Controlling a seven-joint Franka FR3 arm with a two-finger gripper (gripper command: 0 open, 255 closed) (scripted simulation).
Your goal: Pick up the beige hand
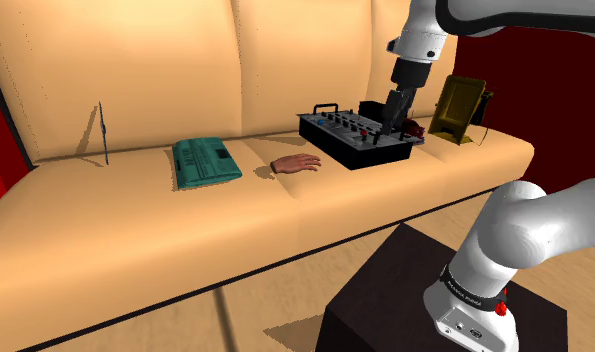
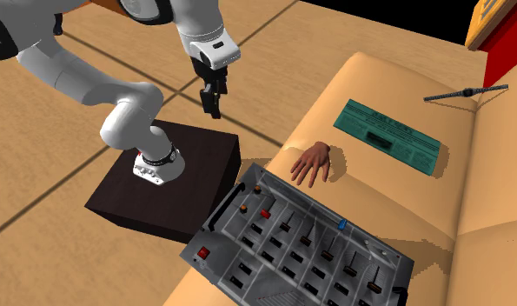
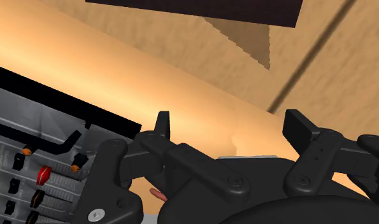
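Pincer [image 3: 231, 124] is hanging released, nothing btwn fingers [image 3: 162, 126], up near the mixer [image 1: 357, 135]. Beige hand [image 1: 297, 164] is lying on sofa [image 1: 135, 230] seat beside mixer. Risk: coming down off-target, it could be clipping mixer & shoving hand away.

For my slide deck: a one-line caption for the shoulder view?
Open gripper hangs in the air, clear of the beige hand lying on the sofa between green board and mixer.

Spread, empty pincer [image 2: 212, 103] on bent arm [image 2: 129, 118]
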